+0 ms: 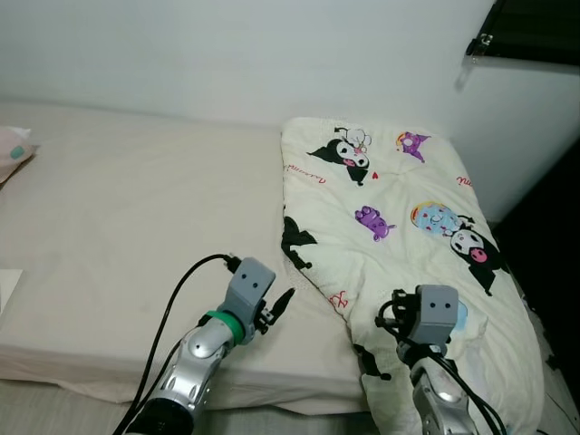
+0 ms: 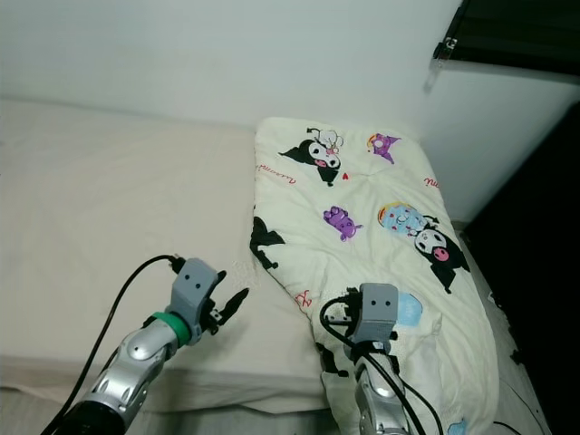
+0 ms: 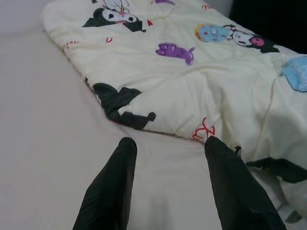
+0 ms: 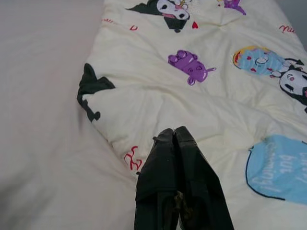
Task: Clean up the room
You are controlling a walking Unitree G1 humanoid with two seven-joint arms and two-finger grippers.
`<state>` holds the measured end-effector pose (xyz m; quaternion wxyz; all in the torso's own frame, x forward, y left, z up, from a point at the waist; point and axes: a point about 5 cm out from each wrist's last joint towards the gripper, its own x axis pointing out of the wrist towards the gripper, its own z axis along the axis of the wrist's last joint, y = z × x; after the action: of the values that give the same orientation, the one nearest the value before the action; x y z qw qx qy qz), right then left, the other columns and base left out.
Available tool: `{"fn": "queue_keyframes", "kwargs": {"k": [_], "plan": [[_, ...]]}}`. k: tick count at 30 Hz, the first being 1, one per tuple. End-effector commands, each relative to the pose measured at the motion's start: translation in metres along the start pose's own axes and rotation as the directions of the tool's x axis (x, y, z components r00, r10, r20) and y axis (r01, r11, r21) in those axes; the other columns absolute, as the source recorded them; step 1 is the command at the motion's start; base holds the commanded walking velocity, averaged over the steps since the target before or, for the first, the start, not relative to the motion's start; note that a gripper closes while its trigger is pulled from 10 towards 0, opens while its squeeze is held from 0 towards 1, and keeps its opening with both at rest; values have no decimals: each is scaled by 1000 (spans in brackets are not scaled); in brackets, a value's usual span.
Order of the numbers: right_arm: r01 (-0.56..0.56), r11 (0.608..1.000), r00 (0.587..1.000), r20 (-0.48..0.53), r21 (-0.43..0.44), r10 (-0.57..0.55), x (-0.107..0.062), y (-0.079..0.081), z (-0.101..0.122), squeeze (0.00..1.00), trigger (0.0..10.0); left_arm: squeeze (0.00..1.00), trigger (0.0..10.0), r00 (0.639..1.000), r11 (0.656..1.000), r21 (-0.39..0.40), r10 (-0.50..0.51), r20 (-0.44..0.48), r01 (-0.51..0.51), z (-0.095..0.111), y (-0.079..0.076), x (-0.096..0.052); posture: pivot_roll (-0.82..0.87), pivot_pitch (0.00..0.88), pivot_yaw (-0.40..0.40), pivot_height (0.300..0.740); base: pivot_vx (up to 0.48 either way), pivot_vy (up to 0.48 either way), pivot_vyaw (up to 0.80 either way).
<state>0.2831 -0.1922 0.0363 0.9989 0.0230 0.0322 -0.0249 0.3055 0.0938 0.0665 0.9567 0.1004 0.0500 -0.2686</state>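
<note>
A cream quilt [image 1: 390, 208] printed with black, purple and blue cartoon figures lies folded along the right side of a beige bed [image 1: 136, 208]. Its near end hangs over the bed's front edge. My left gripper [image 3: 170, 143] is open, low over the bare sheet, its fingertips a short way from the quilt's folded left edge [image 3: 139, 120]. It holds nothing. My right gripper [image 4: 173, 130] is shut, fingers pressed together with nothing visible between them, hovering over the quilt's near part, close to a red mark [image 4: 132, 158].
A pink pillow corner [image 1: 14, 149] lies at the bed's far left, and a white sheet of something [image 1: 7, 290] at the left edge. A white wall runs behind the bed. A dark window frame [image 1: 530, 32] hangs top right, above a dark gap [image 1: 553, 236] beside the bed.
</note>
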Motion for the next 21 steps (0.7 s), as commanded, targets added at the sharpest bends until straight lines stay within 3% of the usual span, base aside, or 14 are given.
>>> {"fn": "queue_keyframes", "kwargs": {"k": [1,21], "plan": [[29,1000,999,-22,8,-29,-4,-7,-4,0,10000,0,10000,1000,1000,-7,-18,-23,18,-5,-5,-2,-72,46,16,681,0,0,0],[32,999,999,-23,3,-32,-3,-9,-1,0,10000,0,10000,998,1000,-9,-29,-52,28,-7,-7,-6,-73,32,16,616,0,0,0]]}}
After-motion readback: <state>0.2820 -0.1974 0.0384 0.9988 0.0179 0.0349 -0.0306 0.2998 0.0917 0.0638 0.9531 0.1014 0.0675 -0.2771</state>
